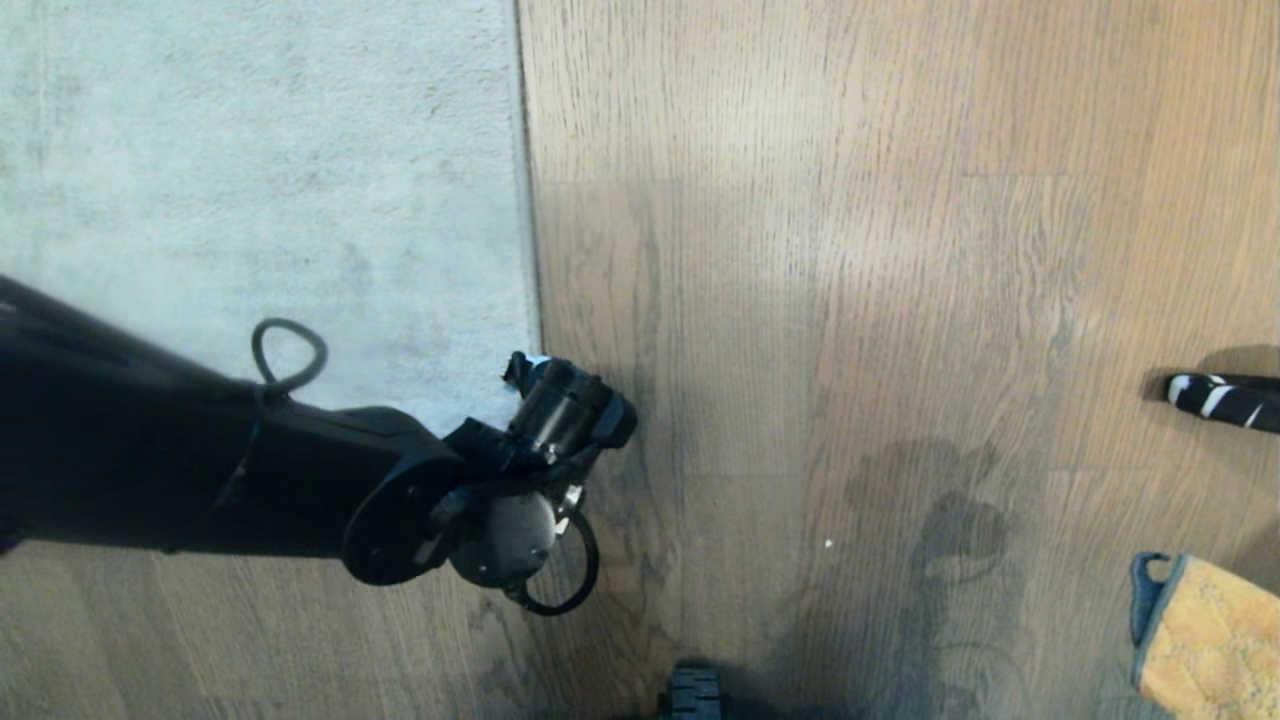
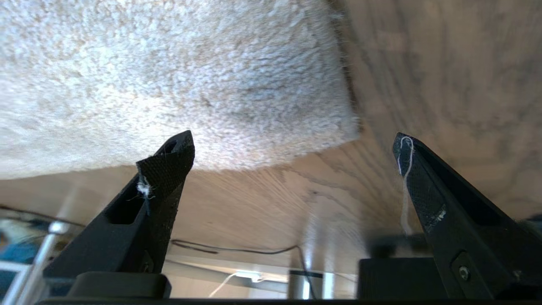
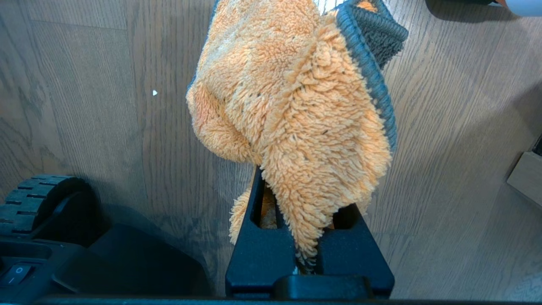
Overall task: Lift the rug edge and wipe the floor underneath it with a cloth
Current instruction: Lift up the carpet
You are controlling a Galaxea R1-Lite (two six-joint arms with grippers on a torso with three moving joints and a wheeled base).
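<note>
Rug corner [image 2: 296, 127] just ahead of left gripper [image 2: 294, 148], jaws spread wide, empty, straddling it. Right gripper [image 3: 307, 237] clenched on cloth [image 3: 296, 106], parked well right.

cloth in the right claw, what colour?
Orange fleece cloth with a grey-blue border; right wrist view shows it best.

Rug [image 1: 260, 180] on the floor [image 1: 850, 300], far left; rug edge [image 1: 528, 230] running front to back. Left hand [image 2: 294, 156] just above the rug's near corner. Cloth [image 1: 1210, 640] near right, in right hand [image 3: 296, 237].
</note>
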